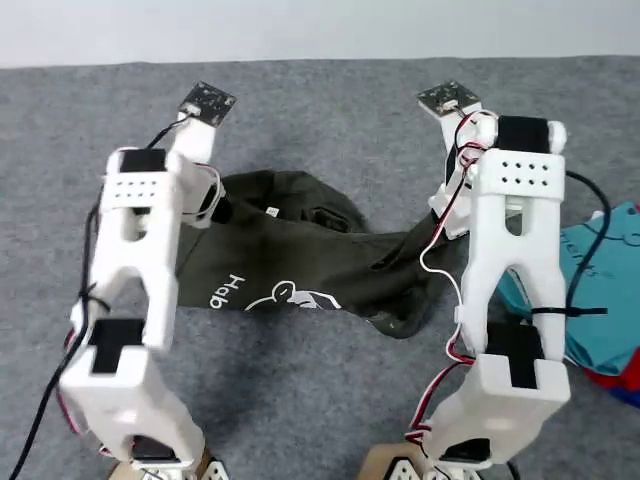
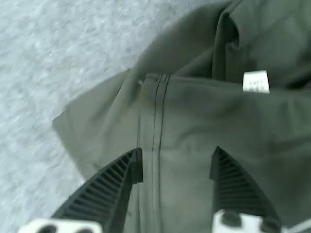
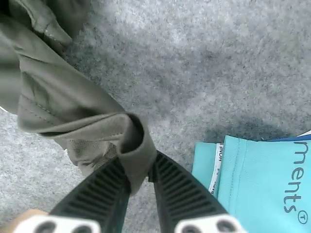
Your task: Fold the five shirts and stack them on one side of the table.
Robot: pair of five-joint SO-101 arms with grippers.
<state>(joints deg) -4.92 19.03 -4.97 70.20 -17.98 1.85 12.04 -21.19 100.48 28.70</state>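
One olive shirt [image 1: 300, 255], two ends — right gripper [image 3: 141, 182] pinches a bunched edge, prob. to stretch it flat; left gripper [image 2: 177, 179], spread wide, poised near the collar.

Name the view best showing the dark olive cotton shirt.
High view: nearly all of the dark olive shirt shows, bunched and twisted. Left wrist view gives its seam and white tag; right wrist view, a fold pinched in the right gripper.

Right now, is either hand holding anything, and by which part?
The right hand pinches a bunched fold of the olive-green fabric shirt. The left hand is open over it, gripping nothing.
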